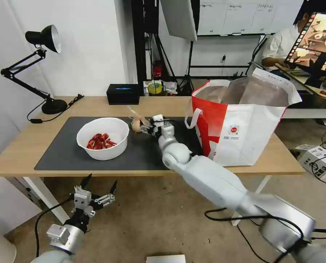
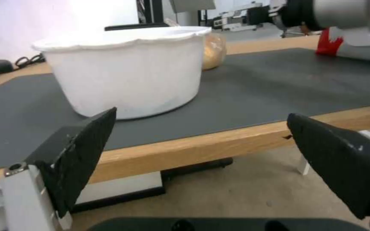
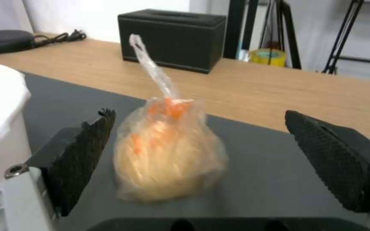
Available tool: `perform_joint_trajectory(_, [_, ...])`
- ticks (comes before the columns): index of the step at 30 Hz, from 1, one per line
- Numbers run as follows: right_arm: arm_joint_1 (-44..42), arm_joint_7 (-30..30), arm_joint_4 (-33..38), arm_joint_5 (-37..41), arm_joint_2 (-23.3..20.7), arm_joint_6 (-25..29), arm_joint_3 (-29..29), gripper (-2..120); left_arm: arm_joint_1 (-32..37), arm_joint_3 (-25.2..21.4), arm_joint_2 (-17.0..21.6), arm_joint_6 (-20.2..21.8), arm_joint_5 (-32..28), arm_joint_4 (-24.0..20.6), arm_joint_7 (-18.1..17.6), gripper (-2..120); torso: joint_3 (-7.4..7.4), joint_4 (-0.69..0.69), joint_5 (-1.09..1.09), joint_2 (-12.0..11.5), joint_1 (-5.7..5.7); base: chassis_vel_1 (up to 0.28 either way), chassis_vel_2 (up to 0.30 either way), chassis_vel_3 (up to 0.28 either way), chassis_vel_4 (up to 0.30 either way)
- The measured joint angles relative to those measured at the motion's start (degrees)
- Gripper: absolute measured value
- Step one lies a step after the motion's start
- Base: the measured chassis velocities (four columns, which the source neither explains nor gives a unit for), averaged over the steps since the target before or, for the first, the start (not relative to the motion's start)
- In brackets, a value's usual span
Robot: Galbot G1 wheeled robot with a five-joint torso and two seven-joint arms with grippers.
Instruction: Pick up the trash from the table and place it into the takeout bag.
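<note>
Right claw (image 3: 198, 166) is out over the dark mat (image 1: 60, 153), jaws spread wide, with the small knotted bag (image 3: 168, 154) sitting between them but not yet touched on either side. The bag rests on the mat just right of the white bowl (image 1: 103, 138), left of the takeout bag (image 1: 243, 120) at the right end of the tabletop (image 1: 20, 146).

We judge the bag light and soft: thin clear film around a beige lump with orange flecks, so it should deform under pressure and the film may slide against the pads. Its twisted tail rises up and away toward the black box (image 3: 172, 38); that tail looks too thin and floppy for a reliable pinch. We would close across the widest part of the lump, low near the mat, with gentle force so the film does not split.

The bowl, holding red shell scraps, looks stiff but thin-walled; its rim seems the natural hold.

Left claw (image 1: 96, 190) hangs spread below the near edge of the tabletop, idle.
</note>
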Motion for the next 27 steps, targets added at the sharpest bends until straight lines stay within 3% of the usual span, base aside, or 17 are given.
perform_joint_trajectory(11, [2.65, -3.23, -10.30, -1.83, 6.12, -2.88, 0.31, 100, 0.75, -1.31, 0.02, -0.95, -0.37, 0.01, 0.07, 100, 0.00, 0.00, 0.00, 0.00, -0.01, 0.000, 0.000, 0.000, 0.000])
perform_joint_trajectory(27, [5.53, -9.32, -17.90, -0.79, 9.15, -5.63, 0.76, 100, 0.76, -1.53, 0.05, -1.15, -0.80, -0.50, 0.17, 100, -0.01, -0.01, 0.01, 0.01, -0.01, 0.000, 0.000, 0.000, 0.000])
